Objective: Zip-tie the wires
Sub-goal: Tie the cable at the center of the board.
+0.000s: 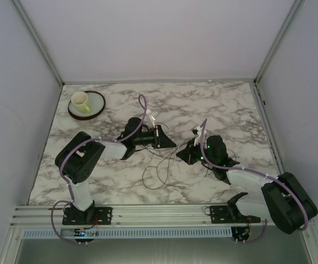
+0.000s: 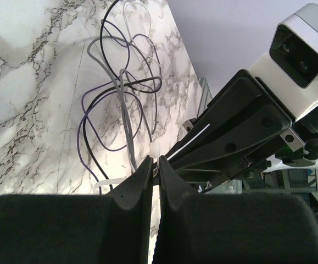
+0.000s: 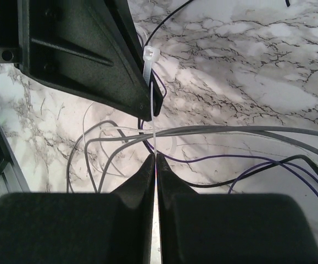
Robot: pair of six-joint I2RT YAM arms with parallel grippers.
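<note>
Wires [image 3: 224,131], thin loops of grey, purple and black, are spread on the white marbled table [image 1: 230,110], at seven o'clock from the meeting fingertips in the top view. They are judged light, limp and springy, best gathered where strands cross. The right gripper [image 3: 155,157] is clamped on the white plastic zip tie [image 3: 150,55]. The left gripper [image 2: 154,159] at ten o'clock is narrowed to a slit at the tie's head, but whether it pinches the tie cannot be told.

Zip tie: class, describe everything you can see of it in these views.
The zip tie is a thin, whitish, translucent plastic strap with a small square head. It runs taut and straight between both tools: the left tool seems to pinch it right by the head, and the right tool is shut on the strap further along. It crosses the loose wires over the marble tabletop; whether it loops round them cannot be told.
</note>
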